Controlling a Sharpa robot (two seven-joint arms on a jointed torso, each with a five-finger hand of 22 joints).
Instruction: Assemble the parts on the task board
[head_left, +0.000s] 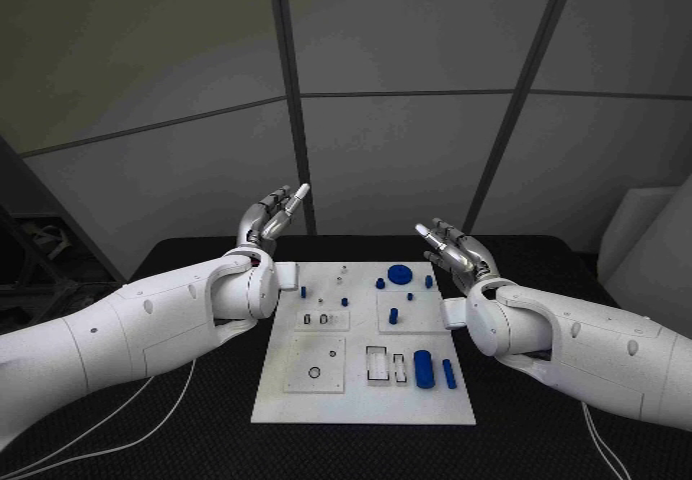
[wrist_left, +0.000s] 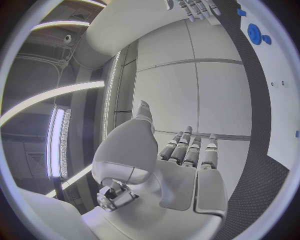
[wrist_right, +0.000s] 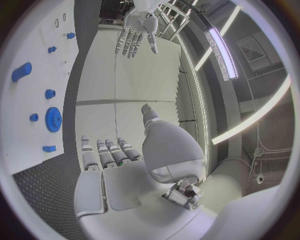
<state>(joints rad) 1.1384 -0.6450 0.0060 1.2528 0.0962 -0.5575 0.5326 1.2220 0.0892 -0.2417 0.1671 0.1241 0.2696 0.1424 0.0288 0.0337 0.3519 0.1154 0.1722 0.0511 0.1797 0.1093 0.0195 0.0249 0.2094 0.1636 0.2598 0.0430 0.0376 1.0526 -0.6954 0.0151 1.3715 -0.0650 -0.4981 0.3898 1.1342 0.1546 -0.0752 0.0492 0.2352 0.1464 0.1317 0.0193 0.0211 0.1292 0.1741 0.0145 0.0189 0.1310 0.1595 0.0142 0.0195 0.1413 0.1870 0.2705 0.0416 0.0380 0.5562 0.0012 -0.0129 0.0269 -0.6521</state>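
From the head view, the task board (head_left: 289, 395) is lying on the worktop (head_left: 173, 420) between both arms, blue parts (head_left: 423, 368) sitting nearer the right hand (head_left: 459, 252); the left hand (head_left: 271, 218) is hovering raised, fingers spread, holding nothing.

The left wrist view is showing fingers (wrist_left: 190, 150) extended, parts off to the side.

The right wrist view is showing the blue gear (wrist_right: 54, 119) beside straightened fingers (wrist_right: 106, 152).

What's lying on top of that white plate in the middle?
On the task board lie small blue parts: a round gear, a thick cylinder, and little pegs. The board's underside is hidden.
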